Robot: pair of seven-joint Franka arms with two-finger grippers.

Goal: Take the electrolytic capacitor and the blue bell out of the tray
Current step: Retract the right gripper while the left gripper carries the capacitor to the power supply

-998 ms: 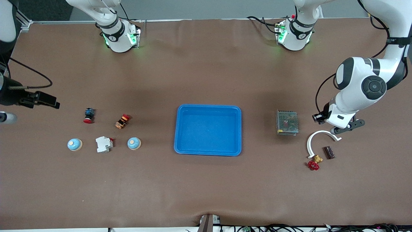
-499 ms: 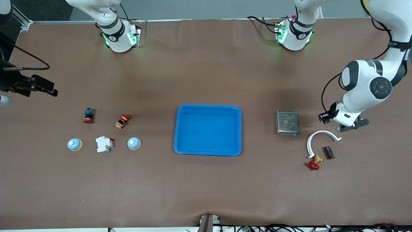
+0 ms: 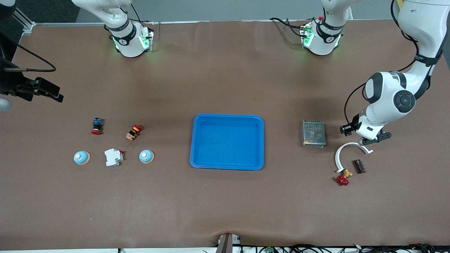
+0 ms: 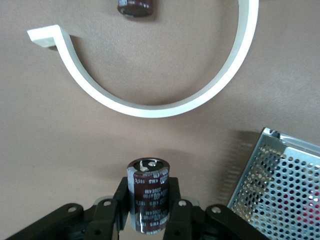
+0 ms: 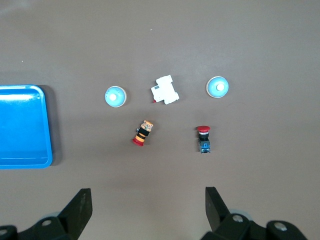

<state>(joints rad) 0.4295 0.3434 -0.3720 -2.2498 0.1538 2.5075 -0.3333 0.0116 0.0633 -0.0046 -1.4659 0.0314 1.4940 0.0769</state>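
Note:
My left gripper (image 4: 148,194) is shut on a dark brown capacitor (image 4: 148,200), held upright between its fingers. It hangs over the table (image 3: 373,138) beside the white curved clamp (image 3: 346,148). A second capacitor (image 3: 359,166) lies on the table by that clamp. Two blue bells (image 3: 146,156) (image 3: 81,157) sit toward the right arm's end, the same bells (image 5: 115,96) (image 5: 218,87) showing in the right wrist view. My right gripper (image 5: 148,210) is open, high above that group, holding nothing. The blue tray (image 3: 227,117) is in the middle.
A perforated metal box (image 3: 313,133) stands beside the left gripper, and a red valve (image 3: 342,180) lies near the clamp. A white breaker (image 3: 113,157) sits between the bells, with a red pushbutton (image 3: 97,125) and an orange switch (image 3: 133,132) beside them.
The left arm swung slightly outward and back, still gripping the capacitor. The right arm's hand moved toward the robots' side of the table at the view's edge.

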